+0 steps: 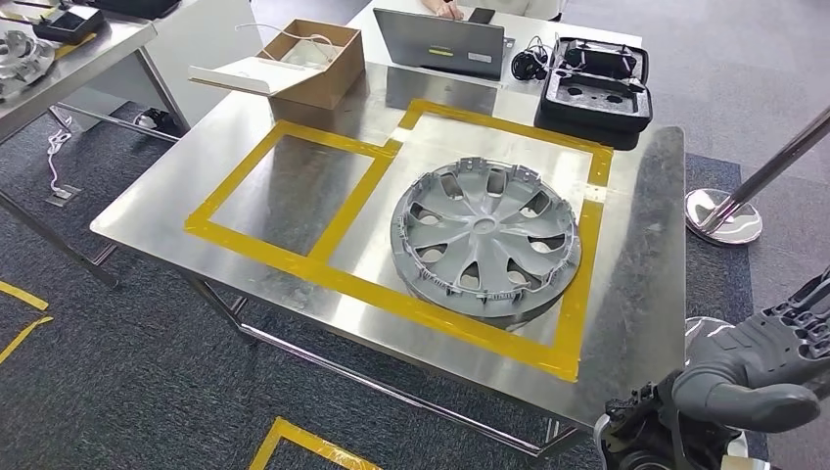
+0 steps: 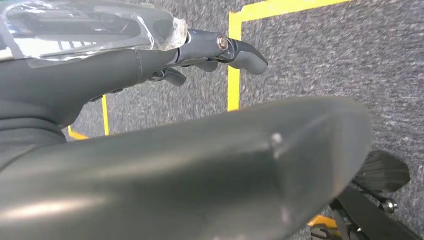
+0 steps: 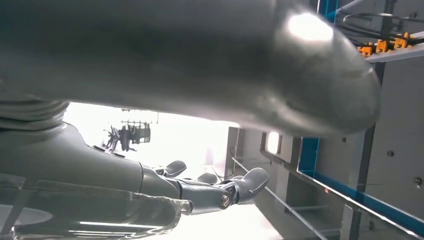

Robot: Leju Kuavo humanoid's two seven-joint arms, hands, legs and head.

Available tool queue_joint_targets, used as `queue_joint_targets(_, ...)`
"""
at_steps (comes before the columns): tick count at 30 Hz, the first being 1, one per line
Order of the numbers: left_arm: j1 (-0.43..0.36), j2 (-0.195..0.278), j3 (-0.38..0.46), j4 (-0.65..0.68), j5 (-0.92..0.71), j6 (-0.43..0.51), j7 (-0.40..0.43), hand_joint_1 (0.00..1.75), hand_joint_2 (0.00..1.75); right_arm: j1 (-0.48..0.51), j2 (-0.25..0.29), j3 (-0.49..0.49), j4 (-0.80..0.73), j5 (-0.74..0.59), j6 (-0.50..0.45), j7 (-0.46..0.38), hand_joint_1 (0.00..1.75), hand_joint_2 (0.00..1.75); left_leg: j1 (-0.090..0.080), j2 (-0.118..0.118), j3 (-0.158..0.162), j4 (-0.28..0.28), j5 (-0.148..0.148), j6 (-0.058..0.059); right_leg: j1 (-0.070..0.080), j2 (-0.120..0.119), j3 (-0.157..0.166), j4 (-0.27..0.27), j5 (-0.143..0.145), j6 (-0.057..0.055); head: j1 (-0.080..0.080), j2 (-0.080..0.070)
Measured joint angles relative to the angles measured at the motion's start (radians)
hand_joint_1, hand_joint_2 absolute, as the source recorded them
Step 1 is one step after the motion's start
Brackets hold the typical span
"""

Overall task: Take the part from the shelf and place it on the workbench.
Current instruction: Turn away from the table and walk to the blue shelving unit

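Bench (image 1: pixel 245 117): standing ahead, carrying yellow tape frames.
Part (image 1: pixel 484 238): lying flat in the larger frame, touching no hand.
Right hand (image 1: pixel 773 367): hanging off the bench's near right corner, fingers apart, holding nothing.
Left hand (image 2: pixel 165 125): hanging over carpet, fingers apart, empty.

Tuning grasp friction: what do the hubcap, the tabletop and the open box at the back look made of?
Hubcap: likely moulded plastic, matte grey; thin spokes and small clips around the rim suggest it, though painted metal is possible.
Tabletop: brushed steel by its look, with soft streaky reflections; yellow tape marks two rectangles on it.
Box: brown cardboard, dull, with a pale flap folded open.
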Motion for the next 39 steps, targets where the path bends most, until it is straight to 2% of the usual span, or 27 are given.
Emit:
queue_joint_targets(1, -0.001, 0.0, -0.001, 0.0, -0.003, 0.0, 0.001, 0.0, 0.0, 0.001, 0.001, 0.0, -0.001, 0.004, 0.0, 0.0, 0.0, 0.0, -0.002, 0.029, -0.015, 0.029, -0.018, -0.003, -0.001, -0.012, 0.001, -0.002, 0.002, -0.006, -0.003, 0.0)
queue_joint_targets(3, -0.005, -0.002, -0.004, 0.0, -0.008, 0.001, 0.002, 0.0, 0.0, 0.005, 0.003, -0.001, -0.002, 0.014, 0.0, 0.0, 0.0, 0.0, -0.005, 0.09, -0.075, 0.15, -0.081, -0.006, 0.0, -0.039, 0.0, -0.002, 0.002, -0.013, -0.009, 0.0)
queue_joint_targets(5, -0.007, -0.004, -0.01, 0.0, -0.015, 0.002, 0.002, 0.0, 0.0, 0.011, 0.004, -0.003, -0.002, 0.022, 0.0, 0.0, 0.0, 0.0, -0.005, 0.104, -0.133, 0.269, -0.123, -0.007, 0.002, -0.067, -0.002, -0.002, 0.0, -0.015, -0.011, 0.0)
queue_joint_targets(6, -0.007, -0.006, -0.013, 0.0, -0.019, 0.002, 0.002, 0.0, 0.0, 0.013, 0.005, -0.004, -0.003, 0.025, 0.0, 0.0, 0.0, 0.0, -0.005, 0.106, -0.139, 0.28, -0.118, -0.006, 0.002, -0.081, -0.002, -0.002, -0.001, -0.015, -0.011, 0.0)
queue_joint_targets(7, -0.006, -0.007, -0.016, 0.0, -0.022, 0.002, 0.002, 0.0, 0.0, 0.015, 0.006, -0.005, -0.004, 0.027, 0.0, 0.0, 0.0, 0.0, -0.005, 0.11, -0.122, 0.248, -0.095, -0.005, 0.003, -0.094, -0.001, -0.002, -0.002, -0.014, -0.011, 0.0)
queue_joint_targets(8, -0.007, -0.007, -0.019, 0.0, -0.024, 0.002, 0.002, 0.0, 0.0, 0.015, 0.007, -0.005, -0.006, 0.029, 0.0, 0.0, 0.0, 0.0, -0.006, 0.122, -0.085, 0.181, -0.063, -0.003, 0.003, -0.105, 0.001, -0.002, -0.003, -0.013, -0.011, 0.0)
queue_joint_targets(10, -0.011, -0.007, -0.022, 0.0, -0.025, 0.002, 0.002, 0.0, 0.0, 0.016, 0.011, -0.007, -0.011, 0.031, 0.0, 0.0, 0.0, 0.0, -0.012, 0.169, -0.008, 0.043, -0.017, 0.004, 0.007, -0.125, 0.007, -0.002, -0.009, -0.006, -0.011, 0.0)
queue_joint_targets(12, -0.016, -0.008, -0.024, 0.0, -0.024, 0.003, 0.002, 0.0, 0.0, 0.017, 0.013, -0.008, -0.016, 0.028, 0.0, 0.0, 0.0, 0.0, -0.018, 0.188, 0.018, -0.007, -0.008, 0.009, 0.011, -0.143, 0.013, -0.002, -0.015, 0.004, -0.01, 0.0)
queue_joint_targets(14, -0.016, -0.008, -0.026, 0.0, -0.018, 0.006, 0.002, 0.0, 0.0, 0.016, 0.014, -0.008, -0.018, 0.021, 0.0, 0.0, 0.0, 0.0, -0.017, 0.163, 0.015, -0.007, -0.005, 0.016, 0.009, -0.159, 0.019, -0.005, -0.019, 0.015, -0.01, 0.0)
queue_joint_targets(16, -0.015, -0.009, -0.026, 0.0, -0.008, 0.01, -0.001, 0.0, 0.0, 0.012, 0.014, -0.008, -0.018, 0.018, 0.0, 0.0, 0.0, 0.0, -0.011, 0.138, 0.016, -0.012, 0.0, 0.027, 0.006, -0.125, 0.01, 0.025, -0.044, 0.026, -0.007, 0.0)
queue_joint_targets(18, -0.016, -0.011, -0.026, 0.0, -0.004, 0.012, -0.004, 0.0, 0.0, 0.01, 0.011, -0.007, -0.017, 0.013, 0.0, 0.0, 0.0, 0.0, -0.007, 0.111, 0.014, -0.013, 0.005, 0.036, 0.004, -0.063, -0.042, 0.141, -0.107, 0.033, -0.002, 0.0)
queue_joint_targets(20, -0.016, -0.013, -0.026, 0.0, -0.003, 0.012, -0.004, 0.0, 0.0, 0.01, 0.006, -0.007, -0.016, 0.009, 0.0, 0.0, 0.0, 0.0, -0.008, 0.08, 0.011, -0.013, 0.006, 0.039, 0.004, -0.038, -0.109, 0.275, -0.156, 0.034, -0.001, 0.0)
queue_joint_targets(21, -0.015, -0.015, -0.026, 0.0, -0.004, 0.012, -0.002, 0.0, 0.0, 0.01, 0.004, -0.007, -0.015, 0.009, 0.0, 0.0, 0.0, 0.0, -0.008, 0.064, 0.011, -0.012, 0.006, 0.039, 0.004, -0.035, -0.124, 0.3, -0.153, 0.033, -0.001, 0.0)
queue_joint_targets(22, -0.014, -0.017, -0.026, 0.0, -0.005, 0.011, 0.004, 0.0, 0.0, 0.009, 0.003, -0.007, -0.014, 0.012, 0.0, 0.0, 0.0, 0.0, -0.008, 0.048, 0.013, -0.012, 0.006, 0.039, 0.004, -0.032, -0.118, 0.278, -0.128, 0.031, -0.001, 0.0)
queue_joint_targets(23, -0.013, -0.019, -0.026, 0.0, -0.008, 0.009, 0.012, 0.0, 0.0, 0.008, 0.002, -0.007, -0.012, 0.017, 0.0, 0.0, 0.0, 0.0, -0.008, 0.032, 0.015, -0.012, 0.006, 0.038, 0.003, -0.025, -0.093, 0.218, -0.09, 0.028, -0.001, 0.0)
queue_joint_targets(25, -0.014, -0.025, -0.026, 0.0, -0.011, 0.006, 0.032, 0.0, 0.0, 0.006, 0.001, -0.007, -0.008, 0.03, 0.0, 0.0, 0.0, 0.0, -0.009, 0.002, 0.016, -0.01, 0.007, 0.033, 0.0, 0.016, -0.032, 0.071, -0.021, 0.021, -0.001, 0.0)
queue_joint_targets(27, -0.013, -0.03, -0.025, 0.0, -0.006, 0.002, 0.044, 0.0, 0.0, 0.004, 0.0, -0.005, -0.003, 0.038, 0.0, 0.0, 0.0, 0.0, -0.008, -0.02, 0.009, -0.008, 0.009, 0.022, 0.001, 0.044, -0.008, 0.006, -0.001, 0.015, -0.002, 0.0)
queue_joint_targets(29, -0.009, -0.034, -0.024, 0.001, 0.007, 0.003, 0.057, 0.0, 0.0, -0.002, -0.001, -0.001, 0.0, 0.04, 0.0, 0.0, 0.0, 0.0, -0.005, -0.037, 0.001, -0.01, 0.012, 0.008, 0.003, 0.027, -0.005, 0.004, 0.002, 0.005, -0.002, 0.0)
queue_joint_targets(30, -0.008, -0.037, -0.022, 0.001, 0.012, 0.004, 0.068, 0.0, 0.0, -0.005, -0.001, 0.001, 0.001, 0.041, 0.0, 0.0, 0.0, 0.0, -0.005, -0.028, -0.003, -0.005, 0.009, 0.004, 0.003, 0.015, -0.003, 0.001, 0.005, -0.001, -0.002, 0.0)
queue_joint_targets(32, -0.007, -0.042, -0.018, 0.001, 0.02, 0.01, 0.09, 0.0, 0.0, -0.01, -0.001, 0.002, 0.001, 0.042, 0.0, 0.0, 0.0, 0.0, -0.008, 0.029, -0.033, 0.055, -0.027, -0.003, 0.0, -0.013, 0.001, -0.004, 0.008, -0.012, -0.006, 0.0)
queue_joint_targets(33, -0.008, -0.043, -0.016, 0.001, 0.022, 0.012, 0.096, 0.0, 0.0, -0.01, -0.002, 0.002, 0.001, 0.042, 0.0, 0.0, 0.0, 0.0, -0.009, 0.066, -0.064, 0.116, -0.059, -0.005, 0.002, -0.027, 0.001, -0.004, 0.007, -0.016, -0.007, 0.0)
queue_joint_targets(34, -0.009, -0.044, -0.014, 0.001, 0.023, 0.014, 0.099, 0.0, 0.0, -0.01, -0.002, 0.001, 0.001, 0.043, 0.0, 0.0, 0.0, 0.0, -0.009, 0.089, -0.102, 0.188, -0.091, -0.007, 0.003, -0.043, 0.0, -0.004, 0.007, -0.018, -0.009, 0.0)
queue_joint_targets(35, -0.009, -0.045, -0.013, 0.001, 0.024, 0.015, 0.101, 0.0, 0.0, -0.01, -0.002, 0.001, 0.002, 0.043, 0.0, 0.0, 0.0, 0.0, -0.008, 0.099, -0.134, 0.25, -0.113, -0.009, 0.003, -0.058, -0.001, -0.004, 0.006, -0.019, -0.009, 0.0)
queue_joint_targets(36, -0.008, -0.046, -0.012, 0.001, 0.024, 0.015, 0.102, 0.0, 0.0, -0.01, -0.002, 0.001, 0.003, 0.043, 0.0, 0.0, 0.0, 0.0, -0.007, 0.104, -0.152, 0.283, -0.117, -0.009, 0.004, -0.074, -0.001, -0.004, 0.005, -0.019, -0.009, 0.0)
queue_joint_targets(37, -0.007, -0.047, -0.012, 0.001, 0.024, 0.015, 0.103, 0.0, 0.0, -0.01, -0.002, 0.001, 0.004, 0.043, 0.0, 0.0, 0.0, 0.0, -0.007, 0.108, -0.147, 0.275, -0.103, -0.01, 0.003, -0.088, 0.0, -0.004, 0.003, -0.018, -0.01, 0.0)
queue_joint_targets(38, -0.006, -0.047, -0.011, 0.001, 0.024, 0.015, 0.103, 0.0, 0.0, -0.01, -0.002, 0.001, 0.005, 0.043, 0.0, 0.0, 0.0, 0.0, -0.006, 0.116, -0.121, 0.224, -0.074, -0.01, 0.003, -0.102, 0.001, -0.004, 0.001, -0.016, -0.01, 0.0)
queue_joint_targets(39, -0.006, -0.047, -0.011, 0.001, 0.024, 0.015, 0.104, 0.0, 0.0, -0.011, -0.002, 0.001, 0.005, 0.043, 0.0, 0.0, 0.0, 0.0, -0.007, 0.138, -0.078, 0.148, -0.041, -0.008, 0.004, -0.114, 0.004, -0.004, -0.001, -0.013, -0.01, 0.0)
